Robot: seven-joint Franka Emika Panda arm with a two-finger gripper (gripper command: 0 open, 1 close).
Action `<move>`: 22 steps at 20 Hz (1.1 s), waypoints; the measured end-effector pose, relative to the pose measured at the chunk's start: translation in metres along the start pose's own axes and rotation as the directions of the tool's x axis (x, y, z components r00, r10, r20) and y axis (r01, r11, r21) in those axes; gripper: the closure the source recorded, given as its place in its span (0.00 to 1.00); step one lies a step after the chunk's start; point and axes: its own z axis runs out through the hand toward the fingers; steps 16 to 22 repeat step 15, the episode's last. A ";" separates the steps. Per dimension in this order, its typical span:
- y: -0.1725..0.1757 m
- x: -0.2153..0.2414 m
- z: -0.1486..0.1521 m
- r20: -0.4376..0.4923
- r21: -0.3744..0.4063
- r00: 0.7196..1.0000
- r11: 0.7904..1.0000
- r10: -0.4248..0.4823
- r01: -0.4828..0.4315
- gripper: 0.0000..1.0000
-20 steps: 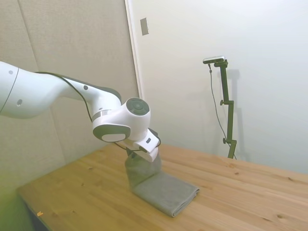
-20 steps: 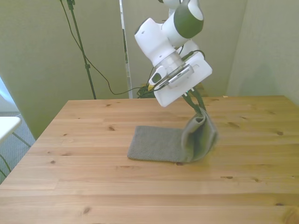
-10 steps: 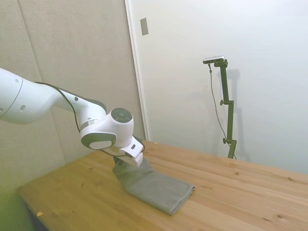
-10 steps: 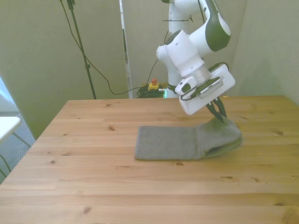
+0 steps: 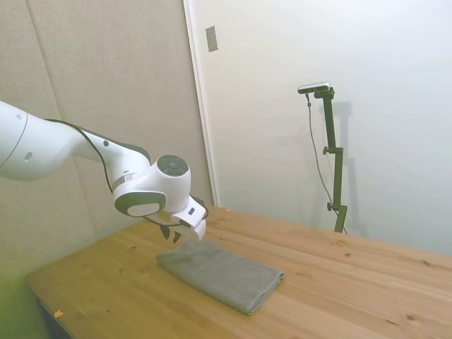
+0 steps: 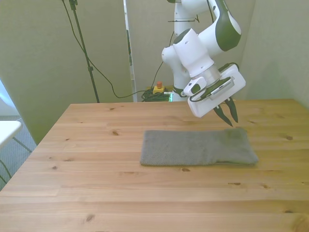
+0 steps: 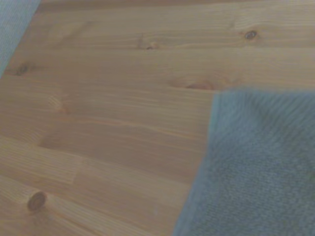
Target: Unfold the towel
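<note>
Nearest the front camera runs a broad bare stretch of the wooden counter (image 6: 96, 203), its planks marked with knots. Past that, the towel (image 6: 198, 147) lies flat as a long grey strip near the middle of the counter, reaching toward the front view's right. In the side view the towel (image 5: 220, 273) shows layered edges at its nearer end, so it is folded at least once along its length.

Just beyond the towel's end on the front view's right hangs the pincer (image 6: 230, 116), clear of the cloth and holding nothing. Its two dark fingers (image 6: 234, 111) point down at the counter with a narrow gap between their tips. The white arm (image 6: 203, 43) slopes down to it from behind the far edge, the wrist tilted so the flat white block above the fingers leans toward the front view's right. In the side view the pincer (image 5: 171, 234) sits just above the towel's far end, its fingers mostly hidden under the wrist housing.

The wrist view is soft and blurred: a corner of the towel (image 7: 256, 167) lies on bare planks (image 7: 108, 113), cut off by the picture's edge.
</note>
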 end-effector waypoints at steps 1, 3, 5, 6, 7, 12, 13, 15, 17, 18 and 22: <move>-0.002 -0.001 -0.004 -0.006 0.004 1.000 1.000 -0.004 0.004 0.00; -0.008 -0.002 -0.014 -0.022 -0.006 1.000 1.000 -0.007 0.007 0.00; -0.012 -0.001 -0.026 -0.076 -0.071 0.997 0.997 0.026 -0.032 0.00; -0.014 -0.001 -0.029 -0.108 -0.108 0.993 0.993 0.041 -0.053 0.00; -0.015 -0.002 -0.029 -0.141 -0.145 0.989 0.987 0.052 -0.072 0.00; 0.011 -0.025 -0.032 -0.273 -0.343 0.957 0.919 0.098 -0.192 0.00; 0.017 -0.032 -0.043 -0.296 -0.385 0.948 0.894 0.114 -0.228 0.00; 0.023 -0.053 -0.072 -0.333 -0.459 0.930 0.834 0.157 -0.305 0.00; 0.023 -0.053 -0.072 -0.333 -0.459 0.930 0.834 0.157 -0.305 0.00; 0.023 -0.053 -0.072 -0.333 -0.459 0.930 0.834 0.157 -0.305 0.00; 0.023 -0.053 -0.072 -0.333 -0.459 0.930 0.834 0.157 -0.305 0.00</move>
